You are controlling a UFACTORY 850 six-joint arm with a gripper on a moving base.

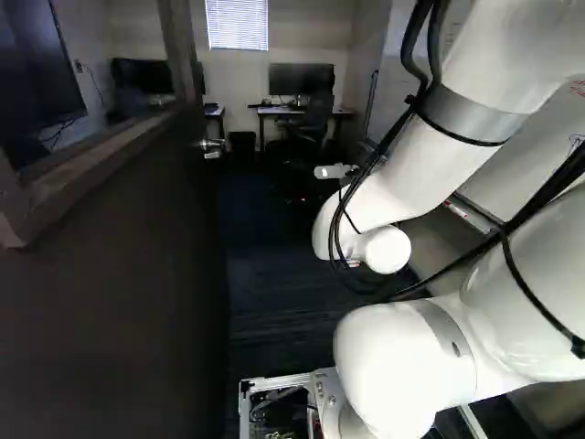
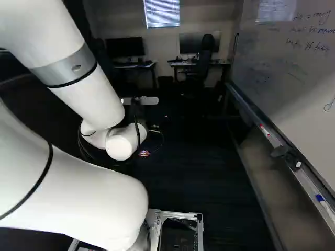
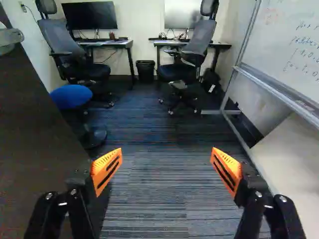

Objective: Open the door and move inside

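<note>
1) Note door (image 1: 110,311) standing open along the robot's left, with handle (image 1: 212,144) near its far free edge
2) Read gripper (image 3: 167,153) as spread wide, pads well apart, clamped on nothing; probably no need to grasp again
3) Judge opening as done, moving inside as the step in hand
4) Roll slowly and straight over carpet (image 3: 149,199), with a margin off the door's face and handle
5) Hold arm (image 1: 393,183) tucked in, clear of whiteboard (image 2: 288,68) and its bottom edge on the right
6) Avoid swerving left too soon past the door's free edge: could clip blue stool (image 3: 71,96)
</note>
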